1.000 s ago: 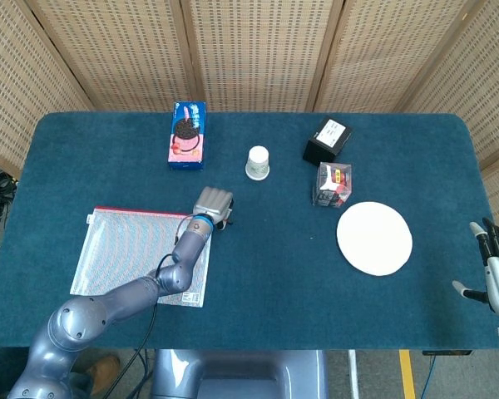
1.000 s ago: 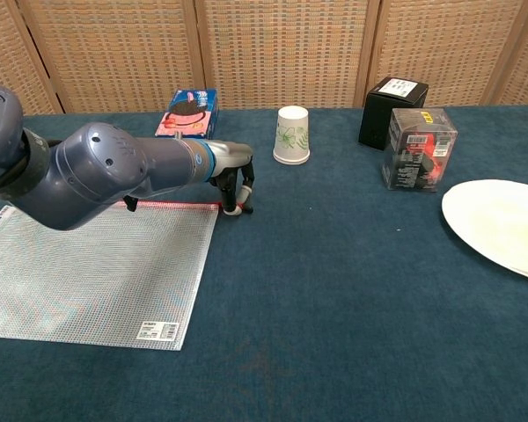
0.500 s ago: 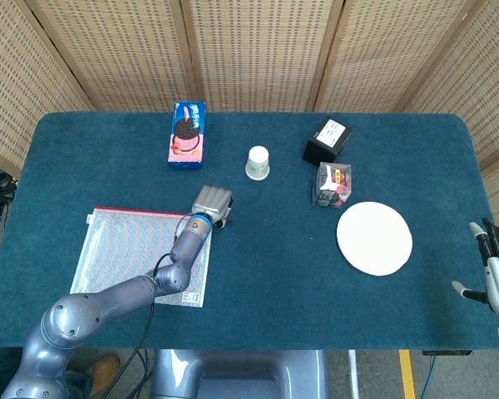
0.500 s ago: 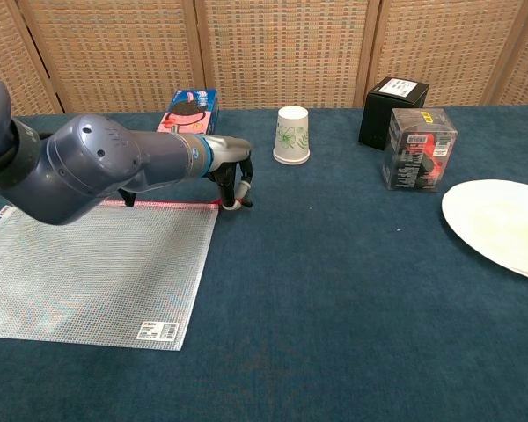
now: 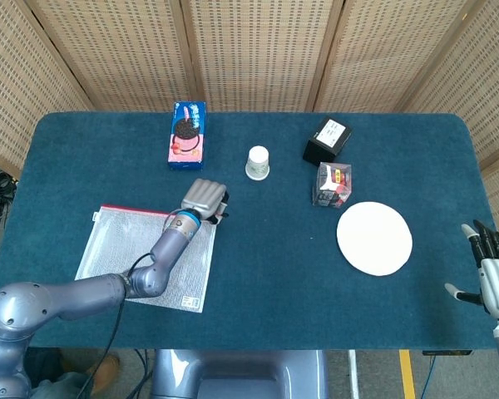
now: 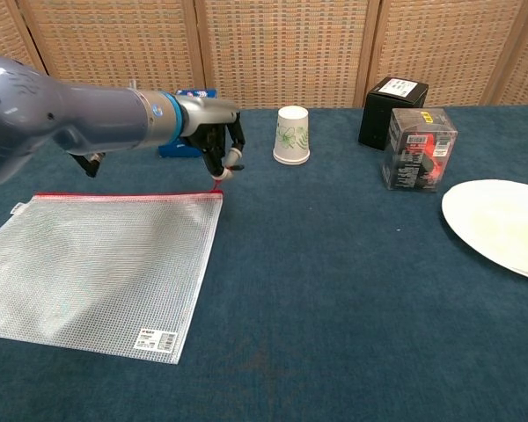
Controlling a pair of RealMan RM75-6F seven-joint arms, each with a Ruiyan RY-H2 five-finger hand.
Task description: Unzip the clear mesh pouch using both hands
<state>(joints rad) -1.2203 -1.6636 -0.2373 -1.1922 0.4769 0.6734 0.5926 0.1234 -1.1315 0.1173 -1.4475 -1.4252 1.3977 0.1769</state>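
The clear mesh pouch (image 5: 141, 258) (image 6: 106, 264) lies flat at the table's front left, with its red zipper (image 6: 123, 195) along the far edge. My left hand (image 5: 204, 199) (image 6: 213, 141) hovers just above the pouch's far right corner. It pinches the red zipper pull (image 6: 232, 167), which runs down to that corner. My right hand (image 5: 489, 270) shows only in the head view, beyond the table's right front edge, fingers spread and holding nothing.
A cookie box (image 5: 187, 135) lies at the back left, partly hidden behind my left hand in the chest view. A paper cup (image 5: 258, 162) (image 6: 291, 134) stands upside down mid-table. A black box (image 5: 328, 140) (image 6: 394, 110), a clear box (image 5: 333, 184) (image 6: 420, 148) and a white plate (image 5: 374, 238) (image 6: 502, 224) sit right.
My left hand has risen off the table with the zipper pull in its fingers, and the pouch has slid slightly away and rightward. The right hand has barely moved.
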